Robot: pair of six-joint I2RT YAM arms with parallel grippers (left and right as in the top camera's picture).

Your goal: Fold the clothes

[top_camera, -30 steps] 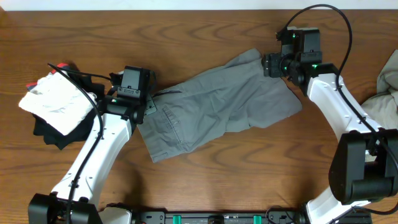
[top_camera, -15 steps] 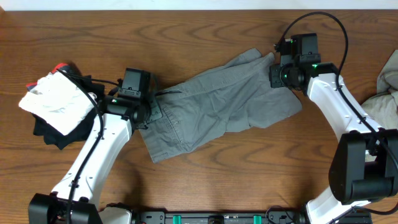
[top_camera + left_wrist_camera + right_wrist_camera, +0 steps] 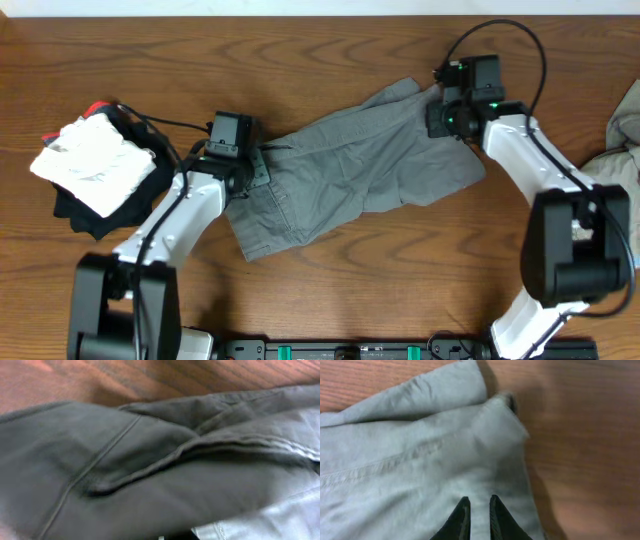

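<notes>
The left gripper [image 3: 243, 172] is above the shorts [image 3: 350, 175]; whether it is closed or holding anything can't be made out. The right gripper [image 3: 476, 505], nearly closed, is empty above the shorts.

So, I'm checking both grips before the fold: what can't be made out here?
Left gripper: fingers hidden overhead under its own wrist; left wrist view shows only blurred grey cotton shorts and the wooden table top.
Right gripper: fingertips nearly together; no cloth pinched between them, right wrist view.
Pale beige garment: cut by overhead's right edge.
Dark clothes: covered by white folded cloth.
</notes>
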